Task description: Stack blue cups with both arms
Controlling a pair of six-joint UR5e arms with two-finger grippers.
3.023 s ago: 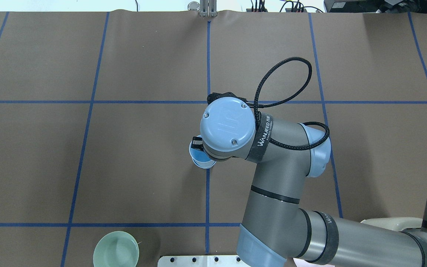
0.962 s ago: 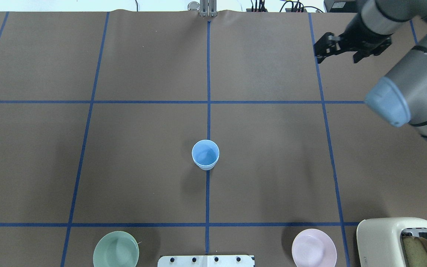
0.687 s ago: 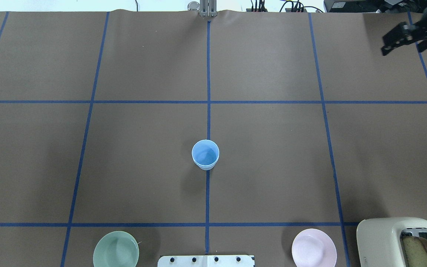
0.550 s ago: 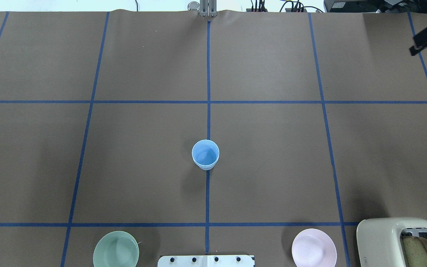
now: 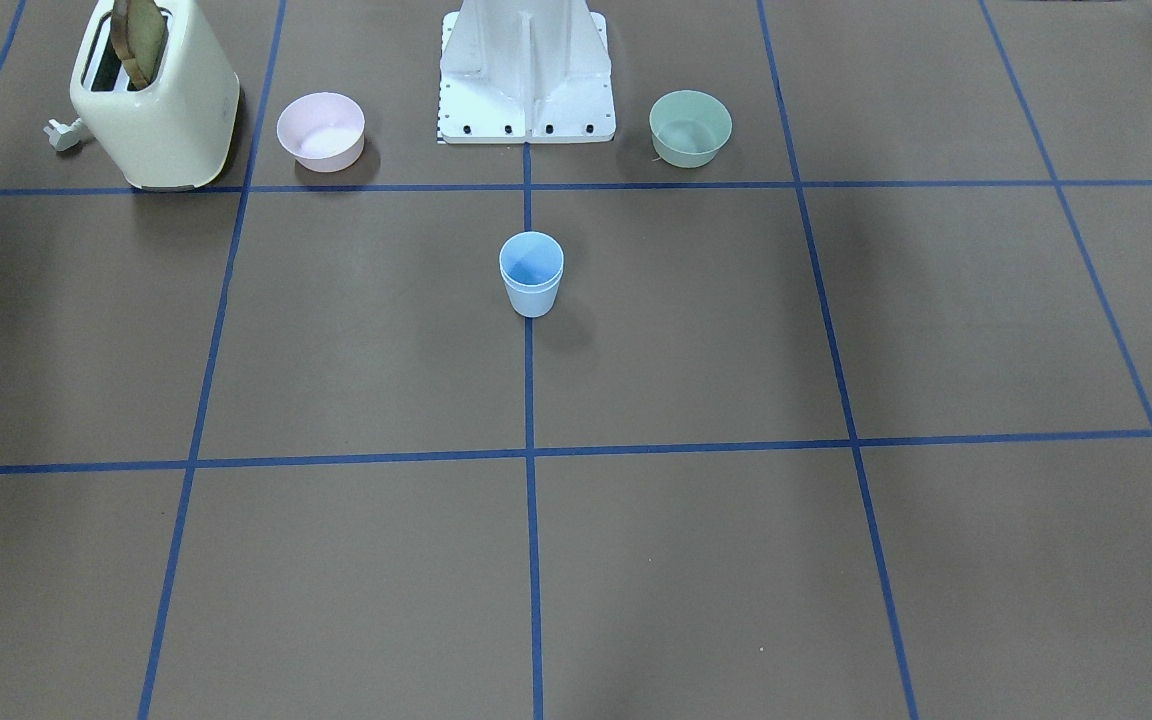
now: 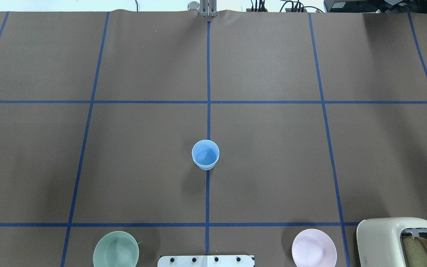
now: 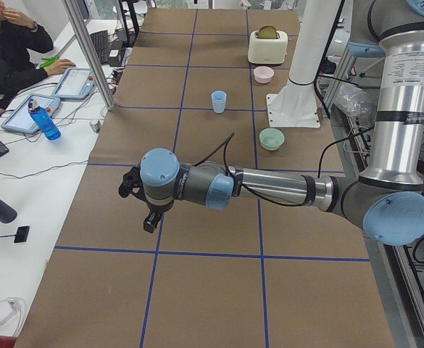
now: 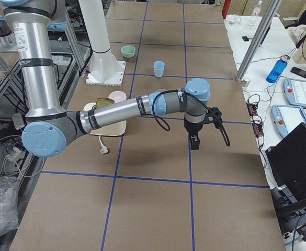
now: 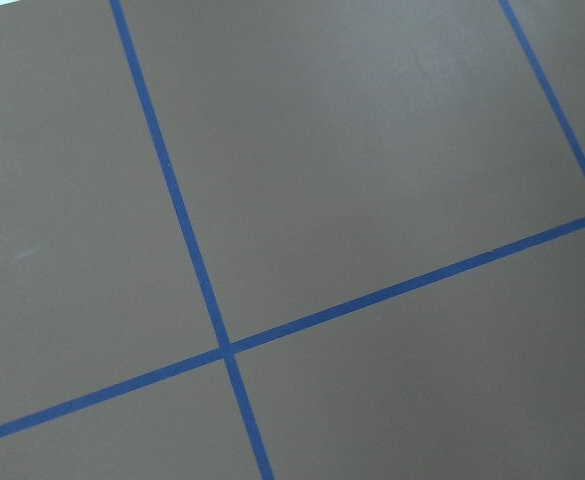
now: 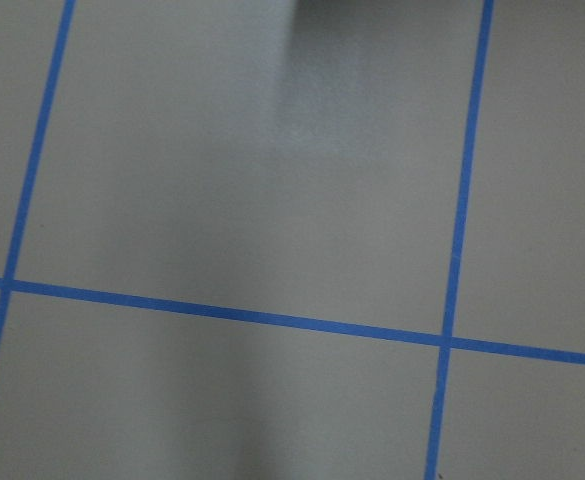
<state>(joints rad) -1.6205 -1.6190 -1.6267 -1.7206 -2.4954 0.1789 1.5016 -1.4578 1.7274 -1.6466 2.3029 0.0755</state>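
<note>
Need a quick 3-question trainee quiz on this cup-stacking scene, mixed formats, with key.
1. True or false: the blue cups stand nested, one inside the other, on the centre tape line.
2. Which sits nearest the toaster? A. green bowl B. pink bowl C. white base mount
3. How many of the two, left pincer and right pincer, touch the cups?
Key: 1 true; 2 B; 3 none, both hang well away from them.
</note>
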